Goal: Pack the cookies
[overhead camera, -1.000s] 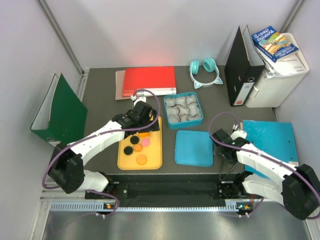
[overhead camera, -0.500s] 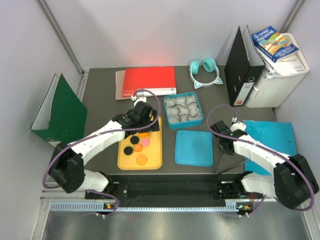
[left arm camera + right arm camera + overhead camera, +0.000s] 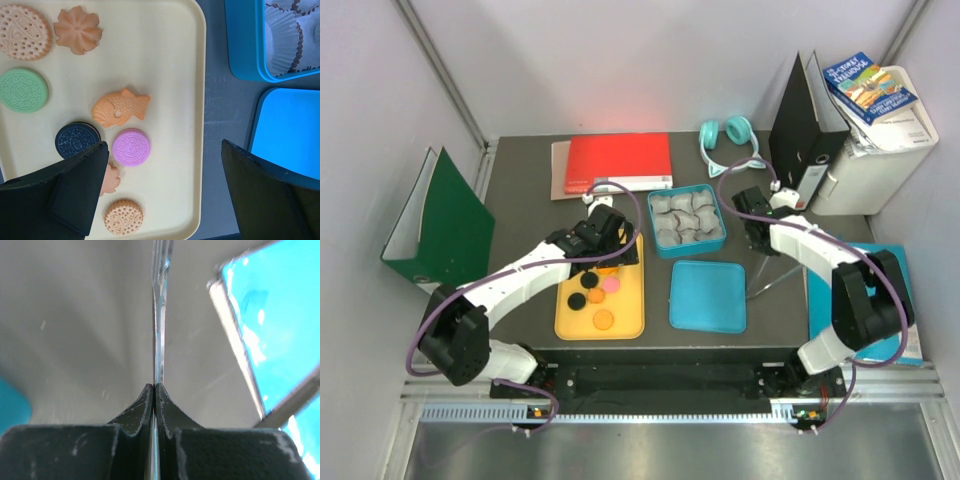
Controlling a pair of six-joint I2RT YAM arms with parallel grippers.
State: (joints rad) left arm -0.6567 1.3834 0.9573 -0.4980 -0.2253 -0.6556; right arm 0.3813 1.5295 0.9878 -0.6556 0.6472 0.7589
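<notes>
Left wrist: left end effector (image 3: 163,145) has its fingers wide apart, gripping nothing, hanging over the yellow tray (image 3: 170,50). The cookies (image 3: 120,107) lie on that tray; the pink one is just beside the left finger, the black one partly hidden by it. The blue tin (image 3: 245,40) of paper cups (image 3: 285,30) sits right of the tray, with the lid (image 3: 290,130) beside it. Right wrist: right end effector (image 3: 154,387) is pinched together on a thin metal strip (image 3: 159,315) above the tabletop (image 3: 75,340).
</notes>
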